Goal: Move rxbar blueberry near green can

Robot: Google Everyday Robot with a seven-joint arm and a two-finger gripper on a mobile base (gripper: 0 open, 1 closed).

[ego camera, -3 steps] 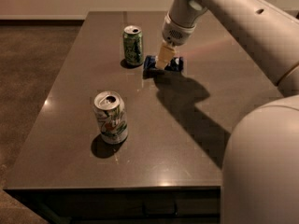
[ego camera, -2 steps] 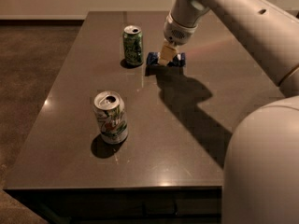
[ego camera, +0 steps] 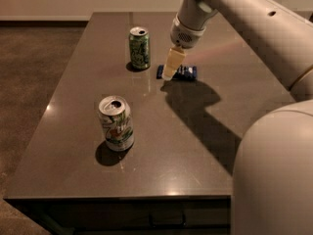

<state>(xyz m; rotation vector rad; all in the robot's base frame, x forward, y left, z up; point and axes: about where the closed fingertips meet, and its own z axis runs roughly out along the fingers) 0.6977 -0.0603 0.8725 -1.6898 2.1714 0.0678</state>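
— Whereabouts of the small, flat, dark navy-blue snack bar wrapper (ego camera: pixel 187 72)?

— Lying flat on the far half of the dark grey-brown tabletop (ego camera: pixel 195 151), just right of the slim dark green drink can (ego camera: pixel 140 48) with the silver top. Near it but not touching, with a narrow strip of bare surface between.

— And the pale two-finger gripper (ego camera: pixel 169 73)?

— Hanging from the bulky white arm (ego camera: pixel 244 18), pointed down and slightly tilted, tip in front of the wrapper's left end. Just above it, not touching.

— Clamped or released?

— Cannot tell. Seen only as one pale block.

— Green can upright?

— Yes, upright, top opened, close to the far edge and left of the gripper.

— Anything more on there?

— A mostly white and silver can (ego camera: pixel 116 124) with green and orange marks, upright, opened, toward the near left, well apart from the other two. Also a broad dark shadow (ego camera: pixel 195 106) of the arm, spread right of centre.
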